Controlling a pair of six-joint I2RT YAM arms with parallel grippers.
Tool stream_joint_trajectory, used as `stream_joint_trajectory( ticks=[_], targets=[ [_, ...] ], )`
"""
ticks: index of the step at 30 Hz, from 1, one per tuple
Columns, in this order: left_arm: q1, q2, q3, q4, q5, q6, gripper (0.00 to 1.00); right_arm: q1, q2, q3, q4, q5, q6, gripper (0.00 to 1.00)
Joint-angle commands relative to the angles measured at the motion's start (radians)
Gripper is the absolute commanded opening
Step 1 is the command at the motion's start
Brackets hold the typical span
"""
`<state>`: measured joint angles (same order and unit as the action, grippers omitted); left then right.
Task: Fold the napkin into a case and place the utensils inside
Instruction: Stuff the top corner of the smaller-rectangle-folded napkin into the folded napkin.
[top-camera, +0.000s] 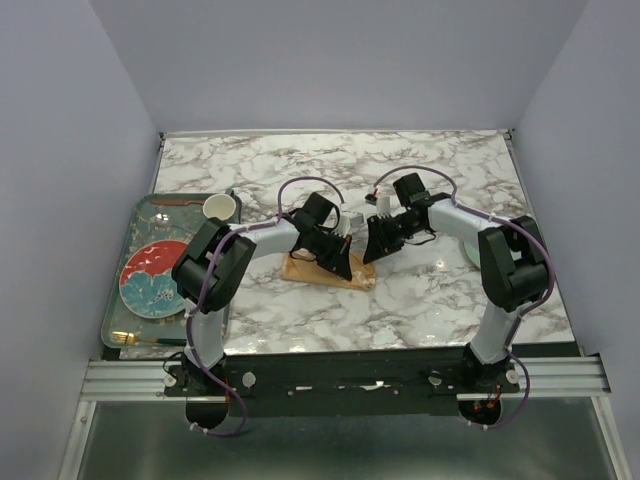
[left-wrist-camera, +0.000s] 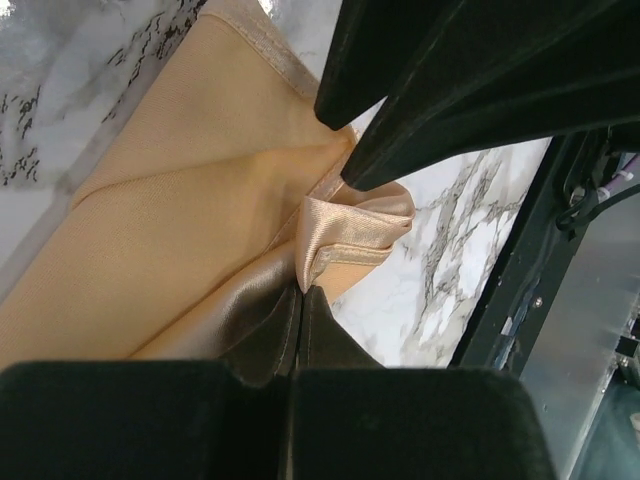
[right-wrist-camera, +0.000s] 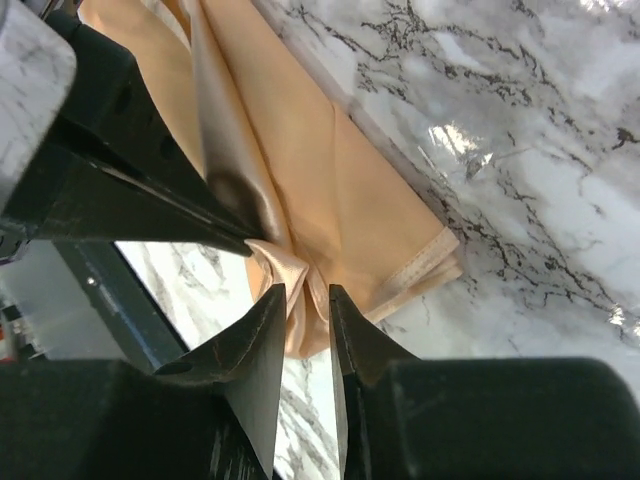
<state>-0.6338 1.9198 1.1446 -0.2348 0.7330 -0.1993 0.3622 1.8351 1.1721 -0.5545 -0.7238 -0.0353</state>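
**Top view:** The napkin is found folded on the bench, to the right of the tray. The utensils are noted on the tray's near and far edges. The left end effector and right end effector are met at the napkin's end farthest from the tray.

**Left wrist view:** The left end effector is seen pressed together, pinching a satin fold of the napkin.

**Right wrist view:** The right end effector is narrowly spread about the same bunched fold. The fold is gripped by the left end effector only.

**Handling:** The cloth is judged thin, limp and slippery, and its layers are liable to slide apart. A hold at the hemmed corner, through all layers, is advised.
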Motion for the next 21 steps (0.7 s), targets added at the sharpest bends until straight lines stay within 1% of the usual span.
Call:
stream_joint_trajectory(
  ticks=[1, 4, 10, 21],
  targets=[
    [0.014, 0.025, 0.029, -0.017, 0.051, -0.026, 0.0, 0.029, -0.031, -0.037, 0.122, 0.093, -0.026, 0.32],
    [0.029, 0.038, 0.032, -0.015, 0.065, -0.034, 0.0, 0.043, -0.039, -0.067, 0.205, 0.133, -0.023, 0.33],
    [0.046, 0.054, 0.04, -0.021, 0.086, -0.04, 0.0, 0.053, -0.036, -0.098, 0.3, 0.159, -0.006, 0.41],
    [0.057, 0.074, 0.055, -0.038, 0.098, -0.037, 0.0, 0.089, 0.01, -0.069, 0.275, 0.193, -0.012, 0.42]
  ],
)
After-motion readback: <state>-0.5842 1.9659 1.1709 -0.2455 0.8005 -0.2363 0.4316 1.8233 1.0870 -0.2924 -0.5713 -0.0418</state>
